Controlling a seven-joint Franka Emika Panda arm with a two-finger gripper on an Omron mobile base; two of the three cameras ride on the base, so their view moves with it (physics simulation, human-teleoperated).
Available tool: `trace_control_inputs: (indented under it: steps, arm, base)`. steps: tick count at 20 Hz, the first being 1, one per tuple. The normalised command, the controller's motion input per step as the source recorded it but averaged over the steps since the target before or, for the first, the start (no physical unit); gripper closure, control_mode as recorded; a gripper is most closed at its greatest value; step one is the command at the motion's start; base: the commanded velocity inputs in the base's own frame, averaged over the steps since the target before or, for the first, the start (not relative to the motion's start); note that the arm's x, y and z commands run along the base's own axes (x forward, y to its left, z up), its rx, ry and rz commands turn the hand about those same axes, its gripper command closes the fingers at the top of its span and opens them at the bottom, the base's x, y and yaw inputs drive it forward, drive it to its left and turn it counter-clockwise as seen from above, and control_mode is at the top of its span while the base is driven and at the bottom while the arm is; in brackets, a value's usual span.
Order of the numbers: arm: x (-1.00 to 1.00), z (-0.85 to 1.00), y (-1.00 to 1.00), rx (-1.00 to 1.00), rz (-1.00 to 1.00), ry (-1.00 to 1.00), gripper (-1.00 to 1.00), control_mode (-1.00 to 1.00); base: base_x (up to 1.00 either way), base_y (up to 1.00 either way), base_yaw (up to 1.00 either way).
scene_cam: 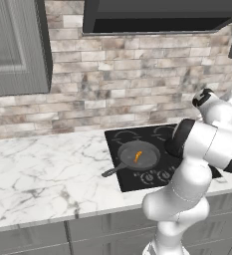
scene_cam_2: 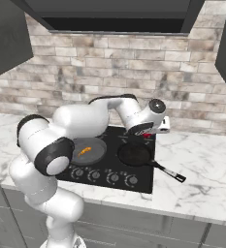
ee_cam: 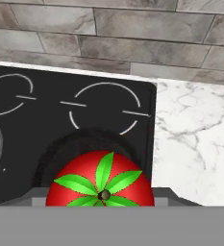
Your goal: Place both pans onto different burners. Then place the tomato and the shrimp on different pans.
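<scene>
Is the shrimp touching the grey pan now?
Touching. In the left base view the shrimp lies flat on the inner floor of the grey pan; the right base view also shows it resting inside, without any gap.

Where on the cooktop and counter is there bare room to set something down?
Free: the rear right burner behind the black pan, and the marble counter left of the cooktop. Crowded: the front burners, with the grey skillet holding the shrimp.
</scene>
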Motion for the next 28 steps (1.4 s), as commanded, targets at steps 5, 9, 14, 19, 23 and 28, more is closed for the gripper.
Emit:
trace_control_inputs:
  steps: [5, 9, 14, 19, 23, 28]
  arm:
    - [-0.42, 0.0, 0.31, -0.02, 0.01, 0.06, 1.0, -1.0]
    - [-0.39, 0.0, 0.3, 0.0, 0.01, 0.08, 1.0, -1.0]
    - [-0.38, 0.0, 0.31, 0.0, 0.01, 0.06, 1.0, -1.0]
    - [-0.27, 0.0, 0.23, 0.0, 0.01, 0.01, 1.0, -1.0]
    - [0.1, -0.11, 0.08, 0.0, 0.0, -0.01, 1.0, -1.0]
    - [0.37, -0.16, 0.0, 0.0, 0.0, -0.09, 1.0, -1.0]
  base:
    - [0.0, 0.0, 0.0]
    - [0.0, 0.0, 0.0]
    - [0.0, 0.0, 0.0]
    - [0.0, 0.0, 0.0]
    - [0.0, 0.0, 0.0]
    - [0.0, 0.0, 0.0]
